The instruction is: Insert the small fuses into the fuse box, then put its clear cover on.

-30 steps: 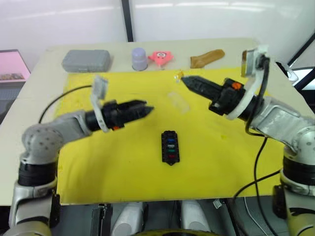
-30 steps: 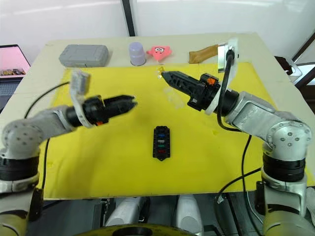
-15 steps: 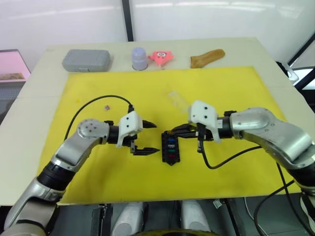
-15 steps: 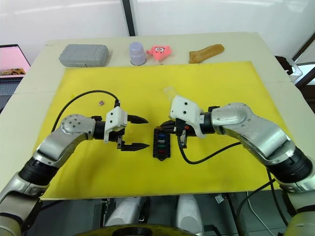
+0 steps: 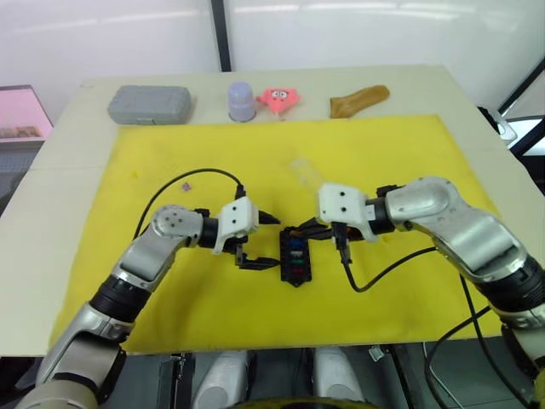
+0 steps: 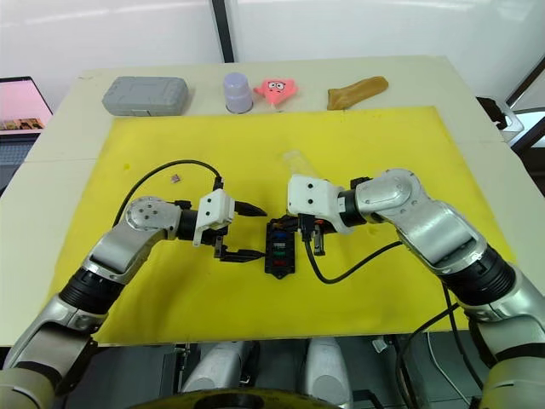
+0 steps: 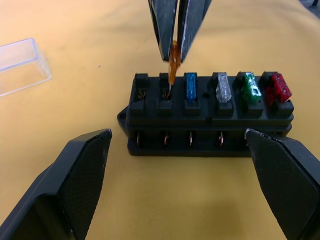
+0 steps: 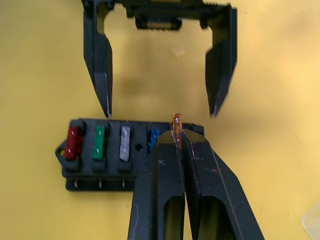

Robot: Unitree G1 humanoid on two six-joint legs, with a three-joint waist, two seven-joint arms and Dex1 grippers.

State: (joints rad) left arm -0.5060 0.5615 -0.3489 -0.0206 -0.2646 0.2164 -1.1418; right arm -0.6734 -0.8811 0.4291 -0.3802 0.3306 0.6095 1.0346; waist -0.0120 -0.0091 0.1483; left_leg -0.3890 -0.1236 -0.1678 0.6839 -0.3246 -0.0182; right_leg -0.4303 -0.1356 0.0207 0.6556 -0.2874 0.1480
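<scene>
Left eye view shows a big yellow mat (image 5: 170,307) on a pale table (image 5: 60,153). The black fuse box (image 5: 295,256) lies near the middle of the mat, with lots of bare yellow all around it. The two grippers are close on both sides of it, so the room right at the box is tight. The clear cover (image 7: 20,57) lies on the mat a little way behind the box, toward the far edge. A grey case (image 5: 149,104), a purple cup (image 5: 242,100), a pink star toy (image 5: 278,98) and a brown thing (image 5: 358,100) sit along the far edge of the table, well away.

The left gripper (image 5: 258,242) is spread wide, one finger by the middle of the box's left side and one just past its far end, and holds nothing. The right gripper (image 8: 177,136) is pressed together on an orange fuse (image 7: 173,62). The fuse's tip is at a slot in the box. Blue, white, green and red fuses (image 7: 227,89) already stand in a row beside it.
</scene>
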